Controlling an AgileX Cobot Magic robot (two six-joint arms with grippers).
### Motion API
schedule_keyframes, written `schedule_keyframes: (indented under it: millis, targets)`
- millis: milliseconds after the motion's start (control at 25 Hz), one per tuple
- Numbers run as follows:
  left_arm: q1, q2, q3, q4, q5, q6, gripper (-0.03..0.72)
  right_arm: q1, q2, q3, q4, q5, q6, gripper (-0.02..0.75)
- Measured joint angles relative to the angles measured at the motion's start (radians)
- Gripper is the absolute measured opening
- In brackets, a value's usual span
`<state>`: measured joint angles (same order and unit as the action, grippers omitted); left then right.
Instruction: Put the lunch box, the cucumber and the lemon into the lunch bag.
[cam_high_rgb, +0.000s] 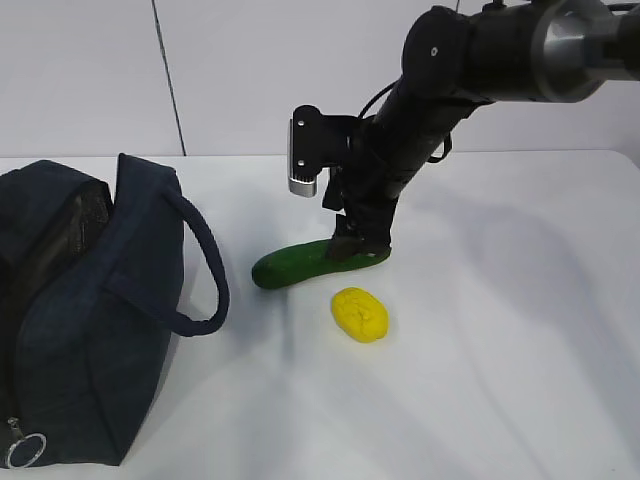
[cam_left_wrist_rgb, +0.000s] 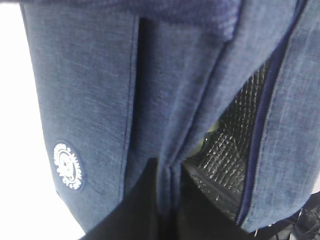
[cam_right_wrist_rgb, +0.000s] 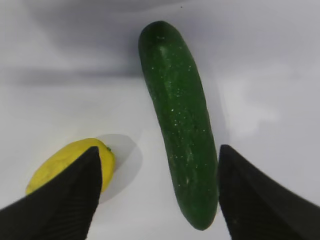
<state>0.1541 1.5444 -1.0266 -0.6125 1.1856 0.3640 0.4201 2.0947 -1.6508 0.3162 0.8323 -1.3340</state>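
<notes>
The navy lunch bag (cam_high_rgb: 90, 320) stands at the left with its top open. My left gripper (cam_left_wrist_rgb: 170, 167) is shut on a fold of the bag's fabric (cam_left_wrist_rgb: 85, 85) beside the opening, whose silver lining (cam_left_wrist_rgb: 235, 130) shows. A sliver of pale green (cam_left_wrist_rgb: 212, 131) lies inside; the lunch box is otherwise hidden. The dark green cucumber (cam_high_rgb: 300, 265) lies on the table. My right gripper (cam_high_rgb: 360, 240) is down over its right end, open, with the cucumber (cam_right_wrist_rgb: 175, 100) close to one finger. The yellow lemon (cam_high_rgb: 360, 314) rests just in front, partly behind the other finger (cam_right_wrist_rgb: 65, 200).
The white table (cam_high_rgb: 520, 330) stretches to the right and front of the fruit. One loop handle (cam_high_rgb: 205, 270) of the bag hangs out toward the cucumber. A metal ring pull (cam_high_rgb: 25, 450) dangles at the bag's near bottom corner.
</notes>
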Motion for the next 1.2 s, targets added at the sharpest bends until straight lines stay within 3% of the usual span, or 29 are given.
schedule_keyframes:
  millis: [680, 1200]
  targets:
    - [0.0, 0.0, 0.0, 0.008, 0.0, 0.0, -0.004, 0.0, 0.066, 0.0, 0.078, -0.079, -0.213, 0.578]
    - [0.0, 0.0, 0.0, 0.023, 0.0, 0.0, -0.004, 0.0, 0.19, -0.147, 0.083, -0.019, -0.261, 0.58]
